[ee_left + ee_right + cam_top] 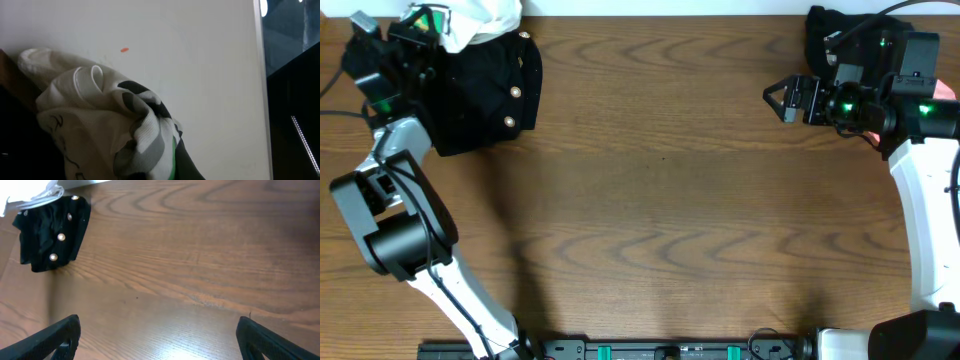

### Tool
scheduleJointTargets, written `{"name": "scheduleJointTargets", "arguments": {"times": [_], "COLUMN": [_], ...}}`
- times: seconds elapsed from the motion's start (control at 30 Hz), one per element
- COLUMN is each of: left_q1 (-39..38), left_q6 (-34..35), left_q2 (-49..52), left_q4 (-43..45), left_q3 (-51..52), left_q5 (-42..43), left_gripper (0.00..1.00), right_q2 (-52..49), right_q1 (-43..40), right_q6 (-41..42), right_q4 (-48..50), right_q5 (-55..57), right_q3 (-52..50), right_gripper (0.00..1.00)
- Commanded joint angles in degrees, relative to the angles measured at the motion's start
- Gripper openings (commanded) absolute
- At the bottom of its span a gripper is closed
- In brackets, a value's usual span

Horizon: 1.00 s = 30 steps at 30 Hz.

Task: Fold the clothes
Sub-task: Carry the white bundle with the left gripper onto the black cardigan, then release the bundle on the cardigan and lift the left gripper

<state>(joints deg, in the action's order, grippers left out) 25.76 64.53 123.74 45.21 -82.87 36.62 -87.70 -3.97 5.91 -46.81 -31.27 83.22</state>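
Left jaws press together, apparently pinching the T-shirt (485, 20) at the far-left corner of the worktop (660, 200) — nearer by far; right jaws, spread wide, face it from well apart.

T-shirt (480, 20) bunched over buttoned garment (485, 95) at far-left corner of table (650, 200), another garment (825, 30) at far-right corner

Brown wood-grain table (660, 200), soft overhead light; plain white surface (200, 60) past far edge w/ small orange spot (124, 50).
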Motion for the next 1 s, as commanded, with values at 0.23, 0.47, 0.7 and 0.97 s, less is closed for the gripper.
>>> {"name": "scheduleJointTargets", "arguments": {"times": [0.23,0.47,0.7,0.97], "left_q1": [7.9,8.9,8.9,8.9], "left_q6": [-0.2,-3.5,-6.3,-11.0], "left_q2": [0.2,0.2,0.2,0.2], "left_q4": [-5.7,-22.2,-33.6,-40.1], "left_q3": [-1.2,-1.1,-1.1,-1.1], "left_q5": [19.3,17.3,12.2,11.3], "left_gripper": [0.06,0.06,0.06,0.51], "right_q2": [0.5,0.5,0.5,0.4], "right_q1": [0.7,1.0,1.0,1.2], "right_q6": [1.2,1.8,1.8,1.8], "right_q4": [1.0,1.4,1.8,2.4], "right_q5": [-0.3,-0.5,-0.5,-0.5], "right_q3": [0.7,0.7,0.7,0.7], "right_gripper": [0.96,0.97,0.96,0.97]}}
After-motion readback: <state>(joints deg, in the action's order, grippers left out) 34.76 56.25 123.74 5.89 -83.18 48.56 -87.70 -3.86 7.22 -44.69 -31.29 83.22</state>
